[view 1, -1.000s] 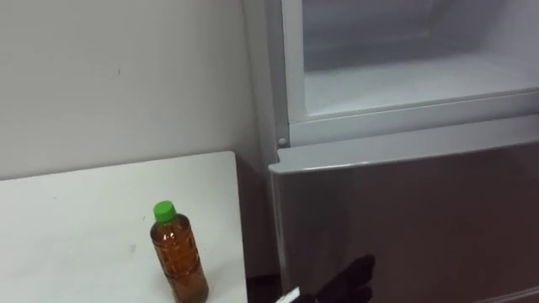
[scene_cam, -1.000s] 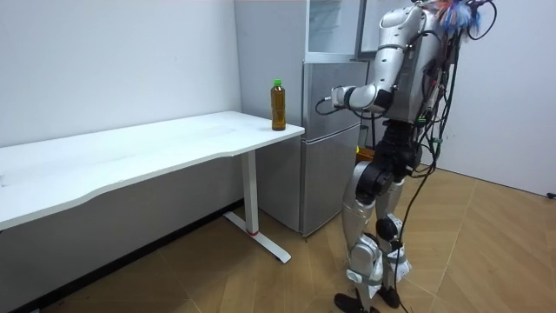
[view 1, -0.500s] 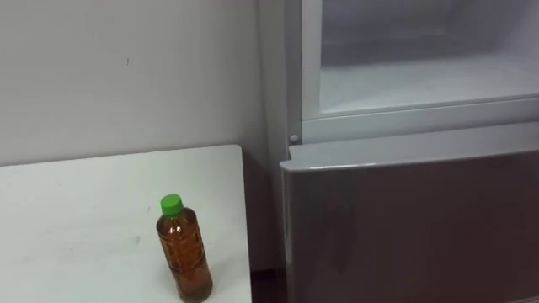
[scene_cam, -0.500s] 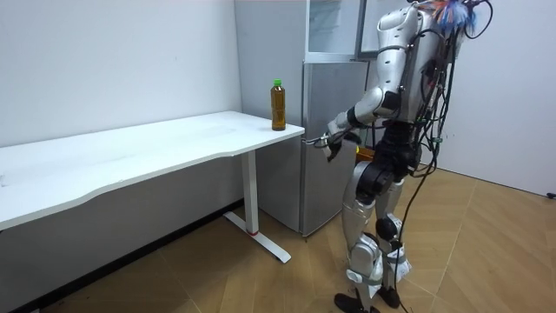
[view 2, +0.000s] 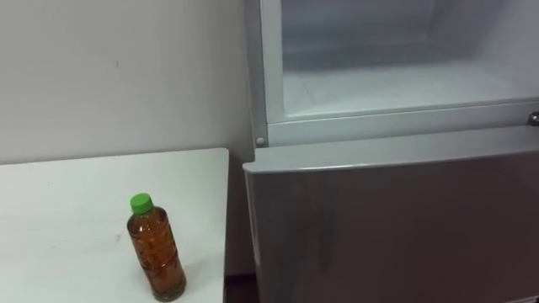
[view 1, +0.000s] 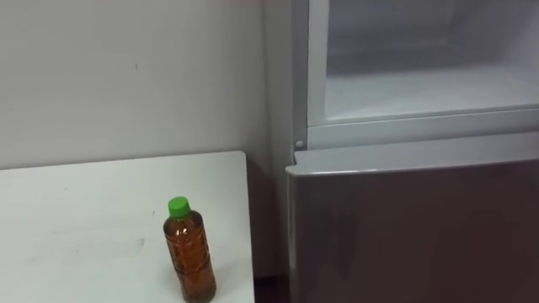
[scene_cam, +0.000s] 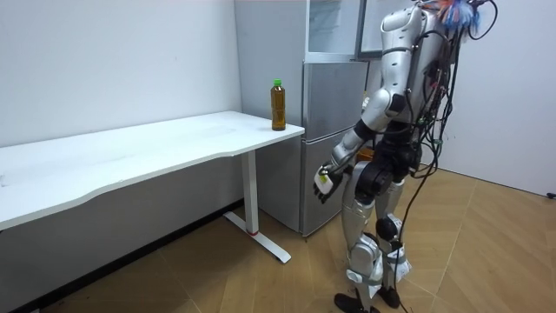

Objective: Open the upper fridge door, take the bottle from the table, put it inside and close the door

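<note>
White surface (view 1: 84,219) to the left of the fridge (view 1: 296,101), its right edge just beside the fridge's side wall with a narrow dark gap between them. A pale wall (view 1: 126,76) runs behind the surface up to the fridge's left side. The bottle (view 1: 190,252) stands upright on the surface at the corner nearest the fridge; it holds amber liquid and carries a green cap (view 1: 178,205), and it is well apart from the robot. The fridge's upper compartment (view 1: 421,84) stands open, showing a white inner floor and back wall. Directly beneath it the grey lower door (view 1: 404,227) is closed. In the room view the robot stands upright on the wooden floor (scene_cam: 486,252) in front of the fridge, facing it. Its left arm hangs down, and the left robot hand (scene_cam: 325,180) hangs at thigh height before the lower door. Whether this robot hand is spread or pressed together cannot be told from that distance
</note>
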Motion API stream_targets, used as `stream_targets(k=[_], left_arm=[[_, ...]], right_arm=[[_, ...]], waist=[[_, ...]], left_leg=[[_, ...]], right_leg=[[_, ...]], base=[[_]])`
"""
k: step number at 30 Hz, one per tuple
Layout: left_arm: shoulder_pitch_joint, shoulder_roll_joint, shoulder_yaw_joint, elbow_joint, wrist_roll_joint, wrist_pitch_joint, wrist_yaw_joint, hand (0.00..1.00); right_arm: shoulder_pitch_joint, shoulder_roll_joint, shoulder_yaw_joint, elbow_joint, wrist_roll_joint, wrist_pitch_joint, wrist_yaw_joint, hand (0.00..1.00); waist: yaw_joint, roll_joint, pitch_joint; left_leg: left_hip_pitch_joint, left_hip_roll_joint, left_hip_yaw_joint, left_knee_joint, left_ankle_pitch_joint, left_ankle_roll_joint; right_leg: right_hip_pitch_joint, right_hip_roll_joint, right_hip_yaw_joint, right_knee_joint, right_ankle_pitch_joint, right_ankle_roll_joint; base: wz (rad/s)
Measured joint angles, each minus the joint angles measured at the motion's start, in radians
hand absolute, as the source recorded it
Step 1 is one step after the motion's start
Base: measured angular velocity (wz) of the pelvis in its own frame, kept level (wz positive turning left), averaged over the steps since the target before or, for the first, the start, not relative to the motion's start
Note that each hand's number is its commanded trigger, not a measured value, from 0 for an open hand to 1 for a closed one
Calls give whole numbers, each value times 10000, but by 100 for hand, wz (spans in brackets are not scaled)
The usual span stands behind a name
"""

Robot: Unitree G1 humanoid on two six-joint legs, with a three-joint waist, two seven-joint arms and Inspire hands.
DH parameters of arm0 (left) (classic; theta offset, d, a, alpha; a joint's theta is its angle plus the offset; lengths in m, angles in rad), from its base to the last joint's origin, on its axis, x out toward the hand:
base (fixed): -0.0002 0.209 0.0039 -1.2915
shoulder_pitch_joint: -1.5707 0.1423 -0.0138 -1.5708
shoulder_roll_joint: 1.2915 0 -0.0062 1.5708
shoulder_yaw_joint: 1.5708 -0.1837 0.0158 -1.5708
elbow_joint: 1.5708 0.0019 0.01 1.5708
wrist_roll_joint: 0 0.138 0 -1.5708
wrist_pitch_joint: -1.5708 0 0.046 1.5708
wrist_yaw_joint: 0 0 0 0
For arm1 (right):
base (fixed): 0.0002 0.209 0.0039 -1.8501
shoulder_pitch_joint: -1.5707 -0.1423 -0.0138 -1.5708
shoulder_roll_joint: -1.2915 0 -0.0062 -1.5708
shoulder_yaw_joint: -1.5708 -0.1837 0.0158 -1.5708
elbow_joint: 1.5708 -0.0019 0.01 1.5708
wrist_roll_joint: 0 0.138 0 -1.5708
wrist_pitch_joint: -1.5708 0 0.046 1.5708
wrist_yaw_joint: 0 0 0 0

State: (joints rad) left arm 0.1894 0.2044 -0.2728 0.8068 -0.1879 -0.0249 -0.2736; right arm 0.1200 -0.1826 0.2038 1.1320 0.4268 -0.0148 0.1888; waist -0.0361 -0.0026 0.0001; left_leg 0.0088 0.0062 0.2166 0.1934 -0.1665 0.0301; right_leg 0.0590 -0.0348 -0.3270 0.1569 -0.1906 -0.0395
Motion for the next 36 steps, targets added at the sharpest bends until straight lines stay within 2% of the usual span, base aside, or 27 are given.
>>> stream_targets(k=[3, 8, 10, 15, 24, 29, 32, 36], left_arm=[[88, -24, 90, 557, -167, -101, 340, 0], [150, -394, 1321, 1586, -168, -407, 777, 0], [196, -427, 1634, 1932, -257, -414, 1008, 0], [468, -754, 2648, 2239, -359, -444, 1491, 0], [436, -792, 2724, 2368, -338, -450, 2389, 0], [401, -804, 2857, 2373, -166, -472, 2844, 0], [473, -765, 3107, 2375, 70, -542, 2922, 0], [499, -731, 3133, 2368, 97, -695, 3081, 0]], right_arm=[[49, 73, -91, 13, -11, -94, -34, 0], [237, 208, -587, 32, -49, -106, -14, 0], [284, 261, -735, 35, -34, -107, -36, 0], [345, 355, -1082, 134, -145, -90, -22, 0], [422, 366, -1101, -188, -181, -81, -241, 0], [690, 255, -1186, -2329, -346, 20, -260, 0], [579, 277, -1204, -3595, -669, -259, -111, 0], [673, 294, -1114, -4965, -1139, -368, 80, 0]], waist=[[8, -32, 12], [161, -18, 5], [165, -11, 5], [197, 43, 4], [199, 38, -25], [192, -31, -47], [262, -33, -17], [487, -140, -18]], left_leg=[[93, 0, -3, -68, 0, 0], [231, -16, -8, -194, -6, 1], [317, -21, -14, -263, -6, 1], [424, -30, -43, -313, -31, -18], [440, -31, -7, -314, -40, -26], [408, -19, 26, -325, -44, -20], [475, -16, 26, -321, -44, -21], [453, -18, 37, -324, -53, -29]], right_leg=[[52, 23, 79, 0, -2, 3], [117, 54, 255, -7, -14, 34], [150, 54, 268, 0, 4, 29], [247, 67, 274, -33, -9, 38], [277, 65, 236, -45, -10, 37], [255, 52, 242, -14, -10, 37], [258, 67, 284, -21, -7, 32], [249, 72, 295, -41, -7, 32]], base=[[0], [-5], [-6], [-1], [0], [-2], [-1], [0]])
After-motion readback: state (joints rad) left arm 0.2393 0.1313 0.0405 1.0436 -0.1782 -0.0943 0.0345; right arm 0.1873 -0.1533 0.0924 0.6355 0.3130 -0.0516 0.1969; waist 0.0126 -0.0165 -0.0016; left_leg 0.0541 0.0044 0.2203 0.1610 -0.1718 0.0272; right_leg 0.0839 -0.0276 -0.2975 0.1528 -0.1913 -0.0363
